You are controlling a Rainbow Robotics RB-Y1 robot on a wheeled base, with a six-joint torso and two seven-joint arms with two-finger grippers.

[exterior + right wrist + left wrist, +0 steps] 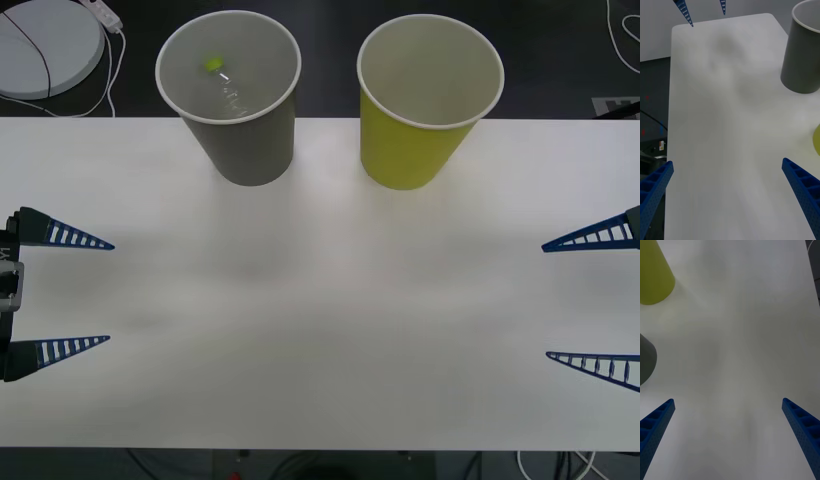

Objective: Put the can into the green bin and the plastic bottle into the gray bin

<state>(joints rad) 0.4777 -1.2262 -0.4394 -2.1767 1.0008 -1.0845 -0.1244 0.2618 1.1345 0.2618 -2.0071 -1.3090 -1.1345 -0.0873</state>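
The plastic bottle [222, 85] lies in the gray bin [245, 140], left of the green bin [410, 150].

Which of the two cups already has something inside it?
The gray bin, on the robot's left: the plastic bottle lies inside it. The green bin beside it looks empty.

The front view looks forward and down from above onto the table [320, 330], the gray bin [240, 95] and green bin [425, 100] at its far edge. Each wrist view looks slantwise down on the table from one side, facing the middle. The right wrist view shares the gray bin [801, 56]; the left wrist view shares both, the green bin [653, 273] beyond the gray bin [645, 360].
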